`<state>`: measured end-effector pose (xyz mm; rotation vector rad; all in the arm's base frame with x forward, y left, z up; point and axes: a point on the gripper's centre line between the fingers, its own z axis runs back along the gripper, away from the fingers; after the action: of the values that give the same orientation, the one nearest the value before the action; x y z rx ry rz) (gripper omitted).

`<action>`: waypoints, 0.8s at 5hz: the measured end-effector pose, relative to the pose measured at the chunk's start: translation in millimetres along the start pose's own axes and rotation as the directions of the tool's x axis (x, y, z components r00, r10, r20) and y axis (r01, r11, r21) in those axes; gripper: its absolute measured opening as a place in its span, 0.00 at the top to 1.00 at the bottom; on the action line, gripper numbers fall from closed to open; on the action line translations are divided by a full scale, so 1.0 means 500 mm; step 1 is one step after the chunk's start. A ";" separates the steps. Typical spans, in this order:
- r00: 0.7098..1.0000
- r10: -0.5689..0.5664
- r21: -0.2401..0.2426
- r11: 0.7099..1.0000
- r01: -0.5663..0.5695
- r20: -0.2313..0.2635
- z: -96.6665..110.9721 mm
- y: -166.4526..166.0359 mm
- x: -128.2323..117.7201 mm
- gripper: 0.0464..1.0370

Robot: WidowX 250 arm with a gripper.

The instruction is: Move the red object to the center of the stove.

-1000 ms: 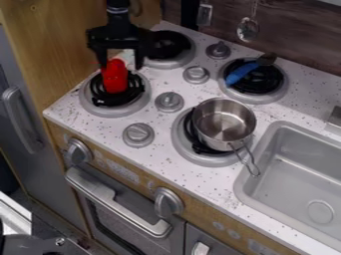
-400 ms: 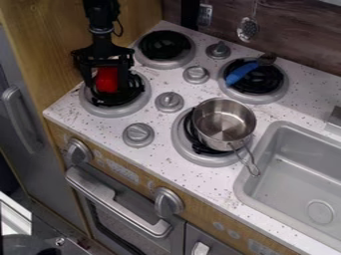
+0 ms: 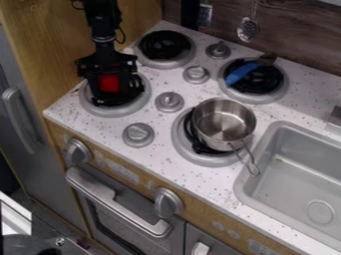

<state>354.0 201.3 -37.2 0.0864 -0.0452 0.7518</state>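
Note:
Over the front left burner (image 3: 136, 105) of the stove hangs my gripper (image 3: 110, 94), its fingers low around the red object (image 3: 108, 83). The red object stands on that burner's black coil, with its upper part hidden behind the gripper's body. Whether the fingers press on it cannot be made out. The white speckled stove top (image 3: 156, 153) carries the burners and several grey knobs; one knob (image 3: 169, 101) is just right of the gripper.
A metal pot (image 3: 225, 123) sits on the front right burner, its handle toward the front. On the back right burner lies a blue utensil (image 3: 241, 73). The grey sink (image 3: 299, 172) is at the right; a wooden wall (image 3: 67, 45) stands close left of the arm.
My gripper has come down over the red object and now covers more of it. First the fingers stood wide at its top; now they are lower and nearer together around it.

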 end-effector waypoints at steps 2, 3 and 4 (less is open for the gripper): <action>0.984 -0.165 -0.013 0.986 0.167 0.064 0.018 -0.096 -0.007 0.30; 0.962 -0.259 -0.034 0.964 0.263 0.090 0.043 -0.162 -0.018 0.30; 0.947 -0.302 -0.049 0.950 0.308 0.107 0.055 -0.205 -0.017 0.30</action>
<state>417.5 118.5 -16.6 0.0659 -0.1474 0.4347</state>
